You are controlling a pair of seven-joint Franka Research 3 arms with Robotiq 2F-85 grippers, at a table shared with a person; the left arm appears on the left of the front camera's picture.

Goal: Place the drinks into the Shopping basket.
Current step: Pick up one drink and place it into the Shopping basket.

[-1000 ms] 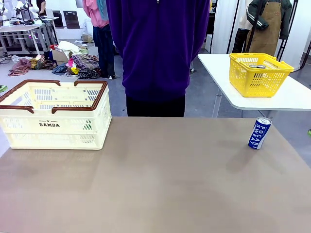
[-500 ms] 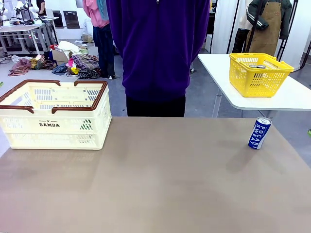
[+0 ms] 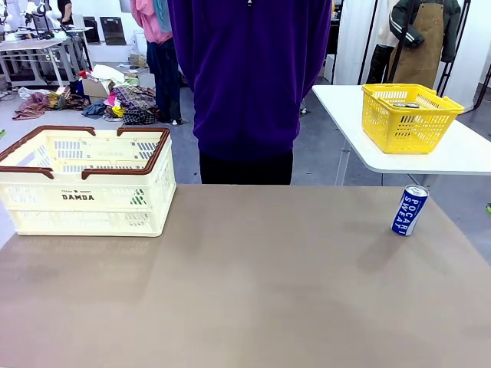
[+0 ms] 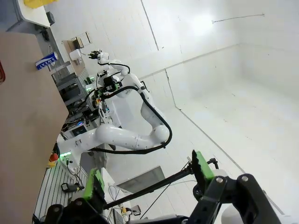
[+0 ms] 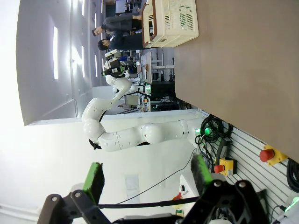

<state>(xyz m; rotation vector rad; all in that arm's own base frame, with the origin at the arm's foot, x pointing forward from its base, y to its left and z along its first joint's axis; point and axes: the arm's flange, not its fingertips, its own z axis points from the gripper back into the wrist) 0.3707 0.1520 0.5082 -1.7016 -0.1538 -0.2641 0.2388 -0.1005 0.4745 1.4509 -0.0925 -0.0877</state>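
One of the drinks, a blue can [image 3: 410, 210] with white "POCARI SWEAT" lettering, stands slightly tilted near the table's right edge; the left wrist view catches it small and far off [image 4: 46, 61]. The cream Shopping basket [image 3: 84, 180] with brown rim handles and "DAMDA" lettering sits at the table's far left, and appears in the right wrist view [image 5: 170, 21]. My left gripper [image 4: 147, 175] is open, with nothing between its green pads, held away from the table. My right gripper [image 5: 147, 179] is likewise open and holds nothing, also off the table.
A person in a purple top [image 3: 249, 77] stands at the far edge, middle. Behind on the right, a white side table [image 3: 460, 157] carries a bright yellow mesh basket [image 3: 409, 116]. The brown tabletop [image 3: 253, 284] lies bare between basket and can.
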